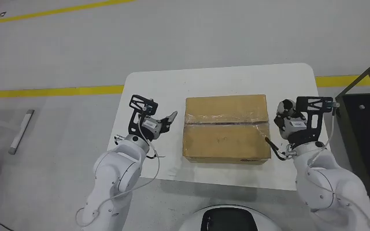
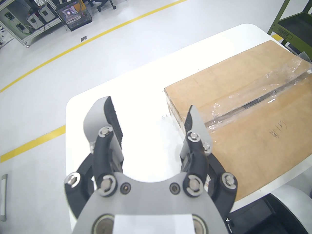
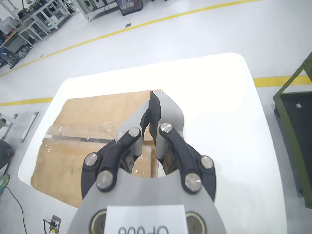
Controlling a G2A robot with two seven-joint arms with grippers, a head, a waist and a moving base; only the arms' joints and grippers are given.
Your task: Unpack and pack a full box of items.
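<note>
A closed cardboard box [image 1: 226,128] sits in the middle of the white table [image 1: 219,78]. Clear tape [image 1: 225,120] runs along its top seam, crumpled in places. My left gripper [image 1: 167,119] hangs just off the box's left end, open with nothing between its fingers. In the left wrist view the open gripper [image 2: 150,103] is above bare table, with the box [image 2: 243,122] beside it. My right gripper [image 1: 283,112] is at the box's right end, shut and holding nothing. In the right wrist view its closed tips [image 3: 152,98] are over the box's [image 3: 97,113] edge.
A dark green metal cart [image 1: 355,121] stands close to the table's right side. Bare table lies behind the box and to both sides of it. A grey bar [image 1: 20,131] lies on the floor at the far left.
</note>
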